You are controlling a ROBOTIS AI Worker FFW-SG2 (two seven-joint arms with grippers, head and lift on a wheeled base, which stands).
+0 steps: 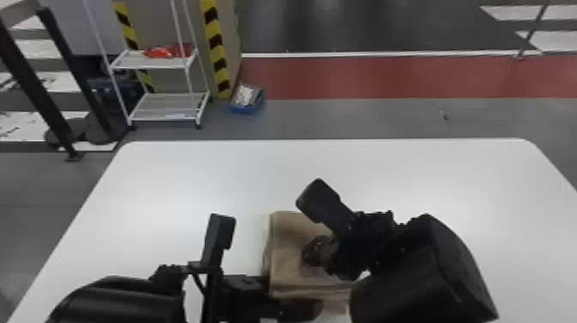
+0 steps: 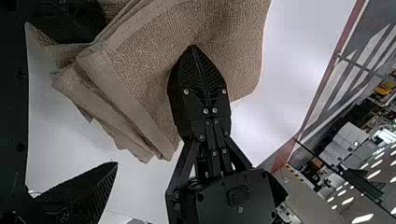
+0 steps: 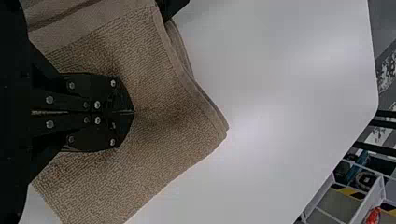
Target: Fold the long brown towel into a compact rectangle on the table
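Our brown towel [image 1: 285, 257] is folded in layers, well in from the table [image 1: 171, 193]'s far edge. Our R gripper [image 1: 310, 254] has its fingers together (tips at the towel); our L gripper [image 1: 300, 309]'s fingers are wide apart, w/ one beside it.

Head view | towel [image 1: 283, 253] partly hidden | table [image 1: 171, 180] cut off below

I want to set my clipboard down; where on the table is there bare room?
The table is bare between the towel and the far edge, out to the left of the left arm, and right of the right arm. It is crowded at the near middle, where both arms crowd in around the towel.
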